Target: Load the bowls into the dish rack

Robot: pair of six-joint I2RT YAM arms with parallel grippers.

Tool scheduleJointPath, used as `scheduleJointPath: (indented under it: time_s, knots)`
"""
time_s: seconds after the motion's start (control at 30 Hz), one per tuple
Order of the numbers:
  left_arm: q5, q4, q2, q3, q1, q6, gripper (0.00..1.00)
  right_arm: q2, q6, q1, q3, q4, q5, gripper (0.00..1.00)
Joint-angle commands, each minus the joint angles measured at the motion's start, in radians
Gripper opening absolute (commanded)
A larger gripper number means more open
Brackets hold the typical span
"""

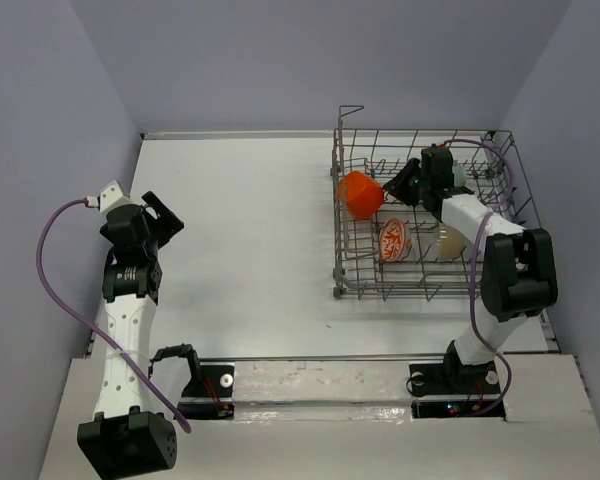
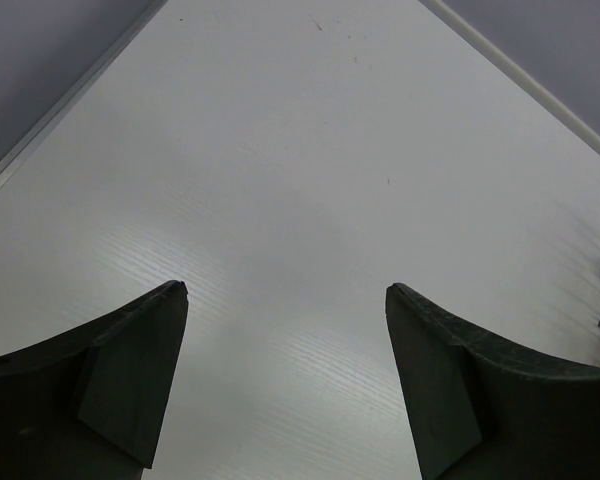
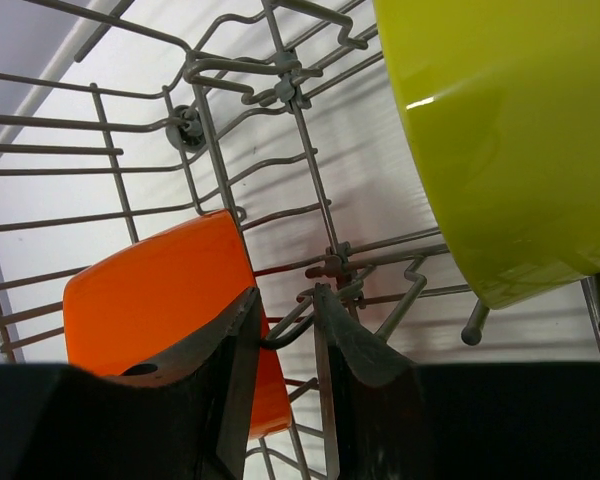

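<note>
The grey wire dish rack [image 1: 337, 240] stands on the right of the tabletop [image 1: 240, 230]. Inside, an orange-red bowl [image 1: 360, 193] tilts at the left wall, a lime-yellow bowl [image 3: 510, 140] near it; a red-patterned white bowl [image 1: 393, 241] and a cream bowl [image 1: 448, 246] stand on edge among the tines

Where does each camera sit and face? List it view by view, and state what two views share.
Top external: above and behind the bases, looking down on the table and dish rack; the left arm and right arm both show.
Left wrist: on the left arm, looking down at the tabletop between its open jaws.
Right wrist: inside the rack, facing its wires, a lime-yellow bowl and the orange-red bowl at its nearly closed jaws.
Shared: top external and right wrist both show the orange-red bowl and the rack.
</note>
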Motion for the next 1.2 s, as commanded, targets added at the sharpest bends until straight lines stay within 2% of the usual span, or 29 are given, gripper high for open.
scheduleJointPath:
  time_s: [0.0,0.33,0.63,1.17]
  knots:
    - [0.012,0.048,-0.015,-0.003,0.009,0.01,0.89,0.0,-0.045,0.012,-0.003,-0.067,0.034,0.33]
    - [0.012,0.048,-0.015,-0.003,0.008,0.01,0.89,-0.055,-0.099,0.054,0.035,-0.111,0.141,0.33]
    - [0.008,0.048,-0.012,-0.003,0.009,0.01,0.89,-0.069,-0.205,0.172,0.127,-0.198,0.258,0.34]
    - [0.007,0.048,-0.015,-0.003,0.009,0.01,0.89,-0.052,-0.292,0.236,0.192,-0.338,0.235,0.36]
